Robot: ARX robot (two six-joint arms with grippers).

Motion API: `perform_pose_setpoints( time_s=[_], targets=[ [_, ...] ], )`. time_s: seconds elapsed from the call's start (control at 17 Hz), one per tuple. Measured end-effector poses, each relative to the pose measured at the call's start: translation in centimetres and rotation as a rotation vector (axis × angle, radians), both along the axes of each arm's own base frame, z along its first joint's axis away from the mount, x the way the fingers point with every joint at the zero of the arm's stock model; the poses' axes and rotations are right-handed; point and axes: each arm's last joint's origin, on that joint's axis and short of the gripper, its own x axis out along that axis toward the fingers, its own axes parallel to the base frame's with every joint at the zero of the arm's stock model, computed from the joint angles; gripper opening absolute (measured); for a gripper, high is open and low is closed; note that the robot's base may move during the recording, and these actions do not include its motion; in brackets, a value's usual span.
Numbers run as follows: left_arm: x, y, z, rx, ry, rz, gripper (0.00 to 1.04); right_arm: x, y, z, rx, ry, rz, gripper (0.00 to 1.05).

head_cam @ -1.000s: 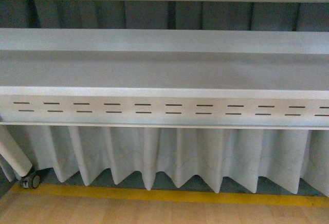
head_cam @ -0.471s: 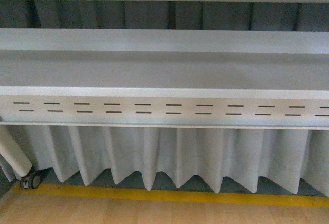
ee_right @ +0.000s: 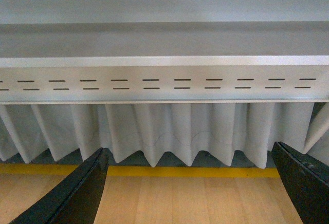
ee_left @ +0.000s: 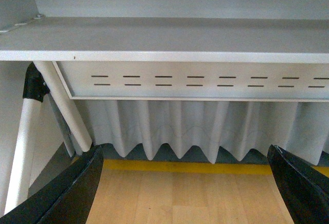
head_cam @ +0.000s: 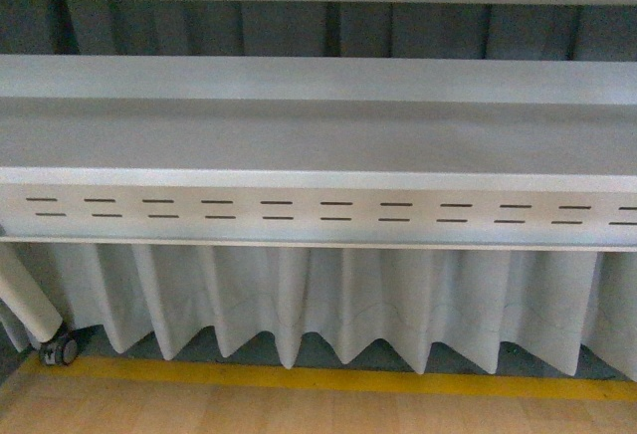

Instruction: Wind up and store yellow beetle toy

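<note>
Can't spot the beetle toy in any of the three views, so no telling where it sits right now.

The front view is basically all bench point(head_cam: 318, 135): a pale grey surface below the tabletop running left to right, with a raised ledge point(head_cam: 318, 78) along its far side and a dark curtain point(head_cam: 279, 28) behind that. Under the near edge there's a front panel point(head_cam: 318, 212) with two rows of short slots, and a pleated grey curtain point(head_cam: 348, 305) hangs behind the bench, showing below the panel. A yellow line point(head_cam: 328, 379) runs along the wood floor point(head_cam: 249, 414) just in front of the pleated curtain. Down at the left there's a slanted white leg point(head_cam: 25, 300) ending in a small castor point(head_cam: 62, 351).

Neither arm shows in the front view. In the left wrist view, the left fingers point(ee_left: 72, 193) are black and spread wide with nothing between them, pointing at the bench's left end, where a white tube with a black joint point(ee_left: 36, 82) stands. The right fingers point(ee_right: 77, 196) look the same: spread wide, holding nothing, facing the slotted panel and pleated curtain.
</note>
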Motion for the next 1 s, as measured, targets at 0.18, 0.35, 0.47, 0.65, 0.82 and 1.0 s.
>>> perform_pose_setpoints(
  time_s=[0.18, 0.35, 0.47, 0.65, 0.82, 1.0],
  targets=[
    [0.00, 0.00, 0.00, 0.000, 0.000, 0.000, 0.98, 0.00, 0.00, 0.00, 0.000, 0.000, 0.000, 0.98],
    [0.00, 0.00, 0.00, 0.000, 0.000, 0.000, 0.98, 0.00, 0.00, 0.00, 0.000, 0.000, 0.000, 0.98],
    [0.00, 0.00, 0.00, 0.000, 0.000, 0.000, 0.98, 0.00, 0.00, 0.00, 0.000, 0.000, 0.000, 0.98],
    [0.00, 0.00, 0.00, 0.000, 0.000, 0.000, 0.98, 0.00, 0.00, -0.01, 0.000, 0.001, 0.000, 0.98],
    [0.00, 0.00, 0.02, 0.000, -0.002, 0.000, 0.98, 0.00, 0.00, 0.00, 0.000, 0.000, 0.001, 0.98],
    [0.00, 0.00, 0.01, 0.000, -0.002, 0.000, 0.98, 0.00, 0.00, 0.00, 0.001, 0.000, 0.000, 0.98]
  ],
)
